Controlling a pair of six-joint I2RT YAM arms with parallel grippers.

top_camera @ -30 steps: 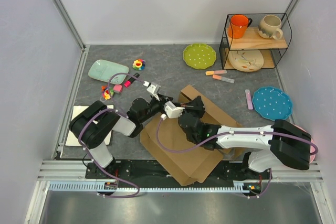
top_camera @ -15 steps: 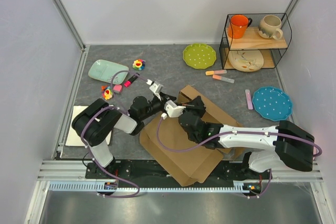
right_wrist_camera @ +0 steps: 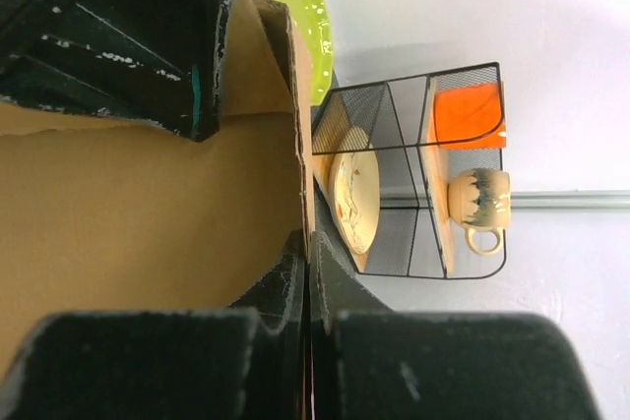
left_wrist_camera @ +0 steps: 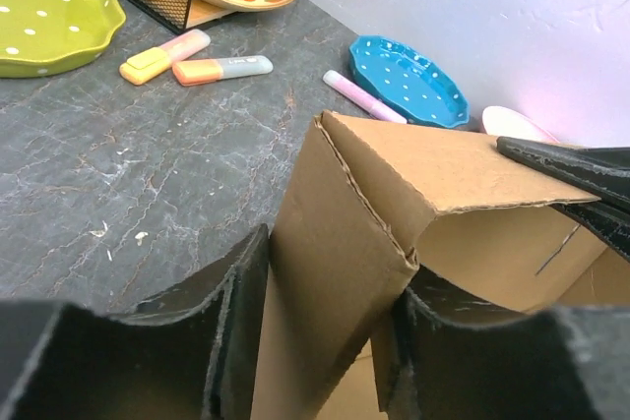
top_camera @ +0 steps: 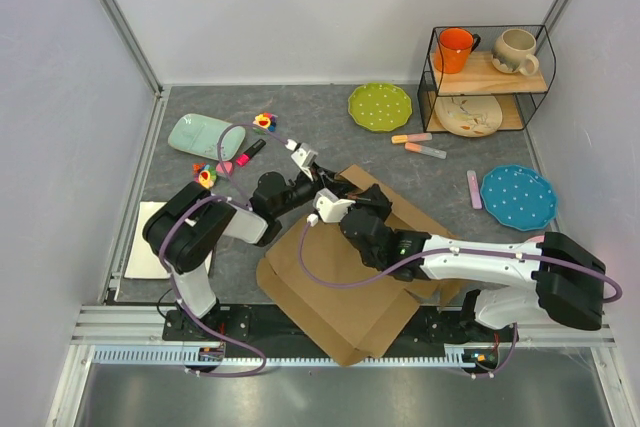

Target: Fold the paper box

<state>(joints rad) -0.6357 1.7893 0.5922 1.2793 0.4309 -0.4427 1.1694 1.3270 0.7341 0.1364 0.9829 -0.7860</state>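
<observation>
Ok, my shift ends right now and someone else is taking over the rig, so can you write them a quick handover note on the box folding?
Left gripper: closing around a raised, creased corner of the paper box.
Right gripper: shut, pinching the edge of a standing flap of the same box.
Box: lies just ahead of both arm bases; most of the sheet is flat.
Done: the far end is lifted and partly creased.
Left to do: it looks like the other walls need raising, the tabs tucking in and the lid closing.
</observation>
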